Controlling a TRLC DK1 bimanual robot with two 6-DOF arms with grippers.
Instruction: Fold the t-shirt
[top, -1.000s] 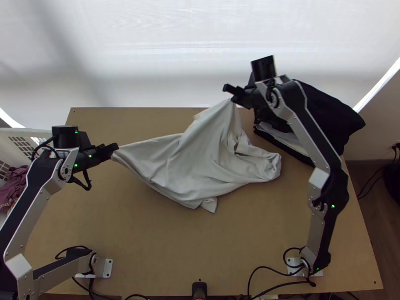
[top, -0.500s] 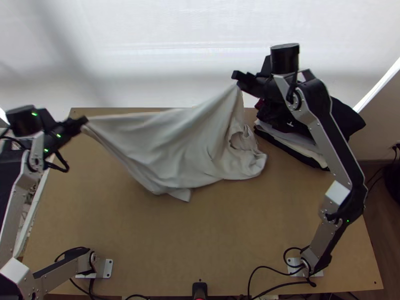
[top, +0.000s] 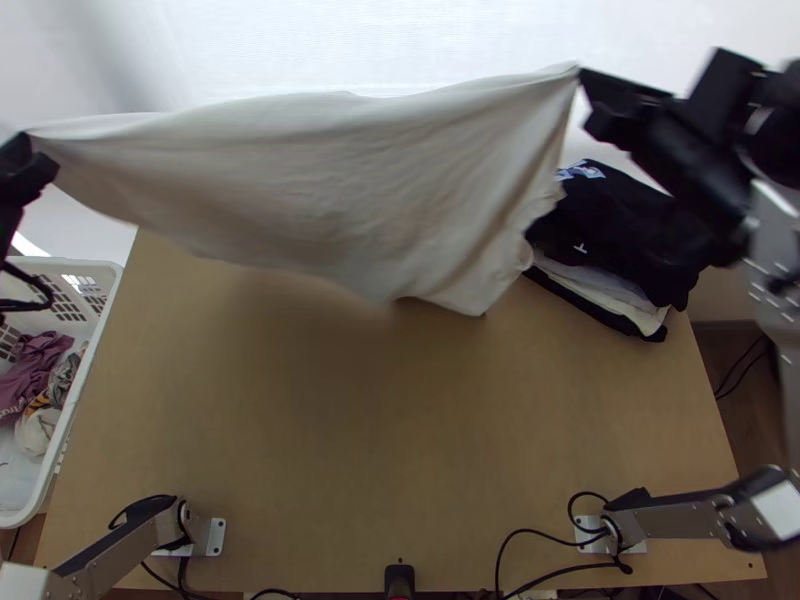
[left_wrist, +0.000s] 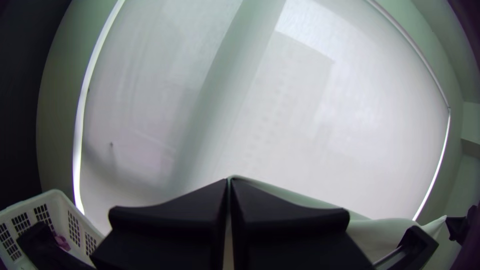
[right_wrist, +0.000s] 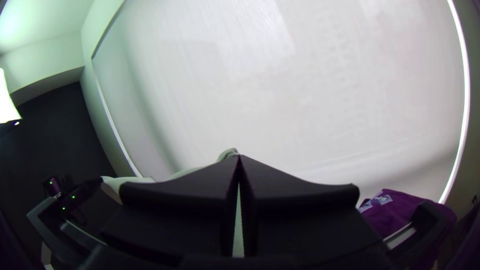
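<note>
Outward and up had gone my left gripper (top: 38, 165) and right gripper (top: 590, 98), each pinching one end of the t-shirt (top: 330, 190). Across the top view it hung stretched, long axis nearly nine to three o'clock, loose edge toward six, where the table (top: 400, 440) spread. Basket (top: 98, 270): eight; clothes pile (top: 620, 225): three.

The t-shirt (top: 330, 180) is a plain pale grey, almost off-white thing, and it's up in the air over the far part of the wooden table (top: 400, 450) — pulled out wide between two raised corners, one toward the table's left side, one toward its right. The cloth sags softly between them, lightly rippled, its lower edge uneven — deepest toward the table's right, where it drops to a blunt point.
</note>
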